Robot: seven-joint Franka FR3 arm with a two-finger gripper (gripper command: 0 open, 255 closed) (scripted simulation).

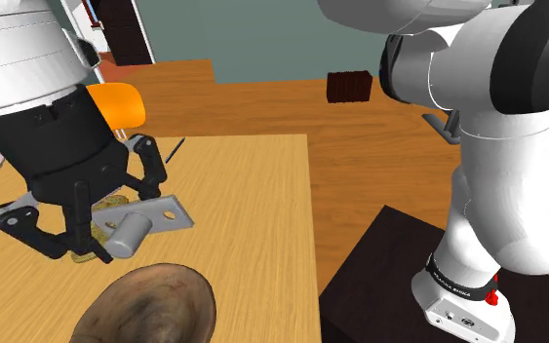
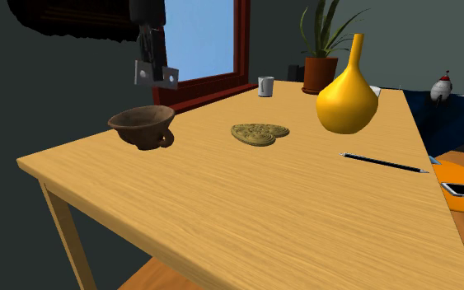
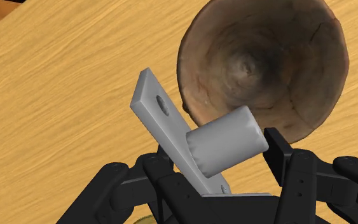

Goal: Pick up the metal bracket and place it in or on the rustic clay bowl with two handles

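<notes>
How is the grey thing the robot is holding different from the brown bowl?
The bracket is grey, the bowl mottled brown. The bracket is a flat plate with holes and a stubby cylinder; the bowl is round and hollow. The bracket hangs in the air, clamped in the gripper; the bowl sits on the table.

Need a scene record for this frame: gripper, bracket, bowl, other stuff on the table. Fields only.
gripper: shut on bracket, up in the air over table
bracket: grey plate with a cylinder stub, tilted, clasped at the stub
bowl: brown, upright, empty, near the table's corner
bracket vs bowl: above and close beside it, not in it
other items: flat gold ornament, yellow vase, pencil, mug
task state: picked, not placed
</notes>
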